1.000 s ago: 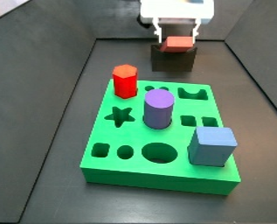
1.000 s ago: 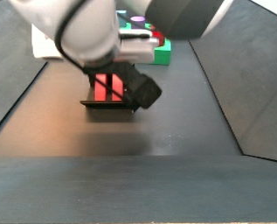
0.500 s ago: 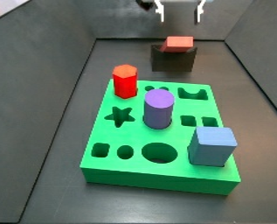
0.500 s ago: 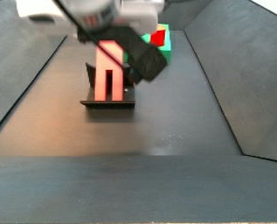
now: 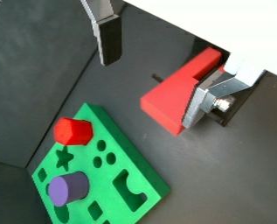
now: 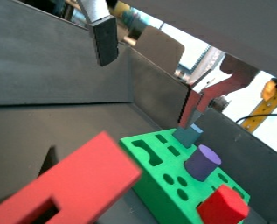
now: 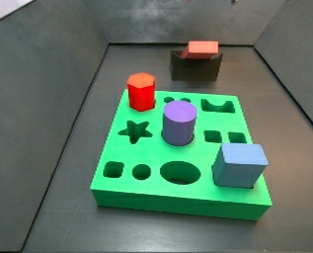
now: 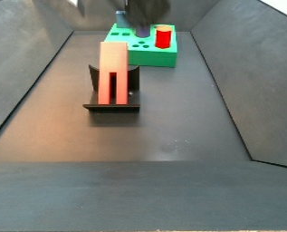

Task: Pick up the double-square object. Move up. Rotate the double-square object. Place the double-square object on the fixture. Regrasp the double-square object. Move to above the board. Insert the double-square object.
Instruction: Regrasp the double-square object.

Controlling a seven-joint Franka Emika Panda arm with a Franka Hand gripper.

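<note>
- My hand (image 5: 164, 48) is high above the fixture (image 8: 111, 101), fingers apart, holding nothing.
- The double-square object (image 8: 113, 71) stands in the fixture.
- The board (image 7: 186, 158) holds 3 pieces.

Dark matte floor (image 7: 66, 148), walled tray.
Directly on it: bright green slab board (image 7: 186, 198), dark fixture (image 8: 111, 107); gripper (image 5: 164, 61) raised clear above.

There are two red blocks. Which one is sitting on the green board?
The short red hexagonal block stands on the green board. The long double-square object rests on the dark fixture, below the open hand.
</note>
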